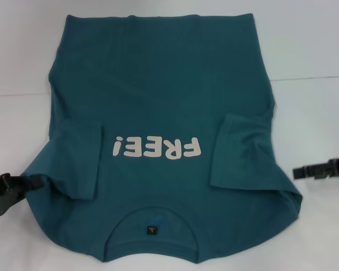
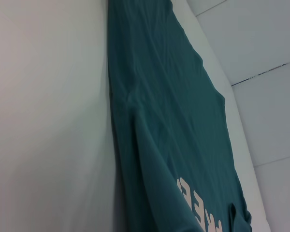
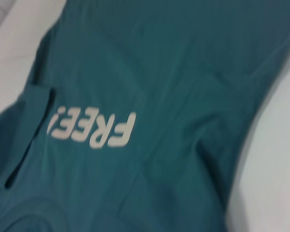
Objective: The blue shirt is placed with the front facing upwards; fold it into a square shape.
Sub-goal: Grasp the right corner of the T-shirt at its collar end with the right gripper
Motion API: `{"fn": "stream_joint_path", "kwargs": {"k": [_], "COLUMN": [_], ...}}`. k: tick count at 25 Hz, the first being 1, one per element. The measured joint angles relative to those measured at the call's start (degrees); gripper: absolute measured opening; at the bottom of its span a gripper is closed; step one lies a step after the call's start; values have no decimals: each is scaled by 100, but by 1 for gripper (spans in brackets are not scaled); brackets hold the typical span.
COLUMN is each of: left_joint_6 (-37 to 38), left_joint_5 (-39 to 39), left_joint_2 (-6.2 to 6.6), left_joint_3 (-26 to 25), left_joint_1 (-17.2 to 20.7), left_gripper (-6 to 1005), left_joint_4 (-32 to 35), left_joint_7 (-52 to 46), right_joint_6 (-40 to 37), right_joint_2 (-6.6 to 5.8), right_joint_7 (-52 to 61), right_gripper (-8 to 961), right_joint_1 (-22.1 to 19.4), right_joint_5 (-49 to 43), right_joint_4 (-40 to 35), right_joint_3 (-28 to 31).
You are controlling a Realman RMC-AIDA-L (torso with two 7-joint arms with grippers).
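Blue shirt (image 1: 164,107) flat on white table (image 1: 316,45), front up, lying between left gripper (image 1: 3,192) and right gripper (image 1: 322,169). Both sleeves already folded in over chest. Body not folded yet, so no square. Left gripper touches shirt edge; right one just beside. Fingers too hard to see: cannot tell if apart or together. Top hem in full view.

Head view: looking down from above on the whole blue shirt (image 1: 158,101) spread over the white table (image 1: 316,51). Left wrist view: low, skimming along the shirt's side. Right wrist view: close above. Shared by all: the lettering (image 1: 158,148).
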Motion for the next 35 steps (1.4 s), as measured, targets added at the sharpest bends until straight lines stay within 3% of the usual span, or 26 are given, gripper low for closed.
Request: {"fn": "stream_joint_path", "kwargs": {"k": [5, 22, 35], "left_joint_6": [-8, -129, -142], "left_joint_5": [0, 5, -7], "left_joint_2": [-8, -53, -54], "left_joint_3": [0, 0, -4], "left_joint_1": [1, -23, 9], "left_gripper": [26, 27, 28], "left_joint_4": [-4, -4, -4], "left_joint_7": [-4, -20, -20], "right_joint_6": [87, 442, 751], "right_joint_2": [44, 67, 214], "right_joint_7": [243, 511, 356], "right_gripper": [869, 869, 869], "right_joint_1": [260, 419, 568], "right_joint_5": [-390, -515, -541], "right_joint_4": [369, 388, 398], "right_joint_3": [-32, -351, -624]}}
